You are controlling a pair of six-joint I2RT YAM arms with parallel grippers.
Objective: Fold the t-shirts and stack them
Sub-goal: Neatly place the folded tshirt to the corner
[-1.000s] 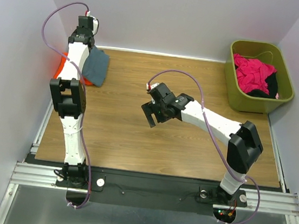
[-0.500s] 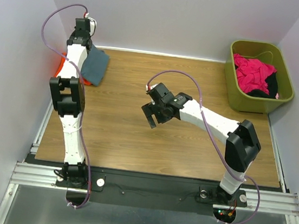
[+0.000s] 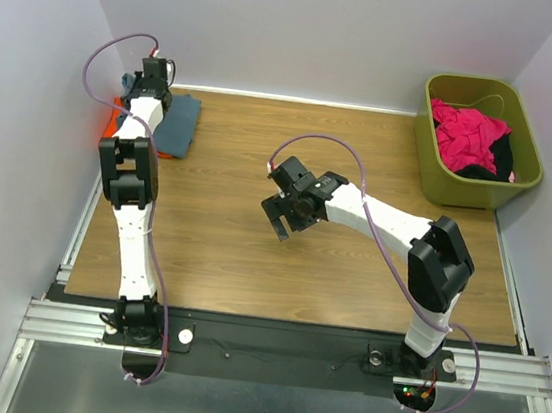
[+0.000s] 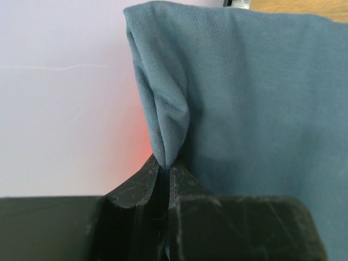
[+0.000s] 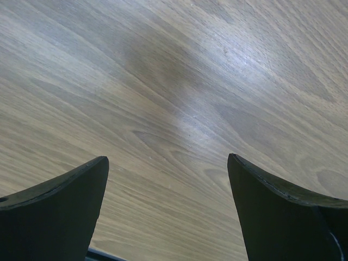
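Slate-blue t-shirt (image 4: 261, 109) lies folded on orange t-shirt (image 3: 112, 124), clamped by left jaws; right jaws gape empty; only release seems left.

Blue-grey t-shirt (image 4: 255, 98): soft knit cloth, fine ribs, matt.
Table (image 5: 179, 81): wood grain, smooth, faint sheen.
Left gripper fingers (image 4: 130, 193): black plastic, scuffed, matt.
Bin (image 3: 440, 186): green plastic, smooth.

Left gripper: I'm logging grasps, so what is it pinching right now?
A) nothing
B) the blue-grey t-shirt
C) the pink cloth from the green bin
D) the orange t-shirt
B: the left wrist view shows the left gripper shut on a fold of the blue-grey t-shirt.
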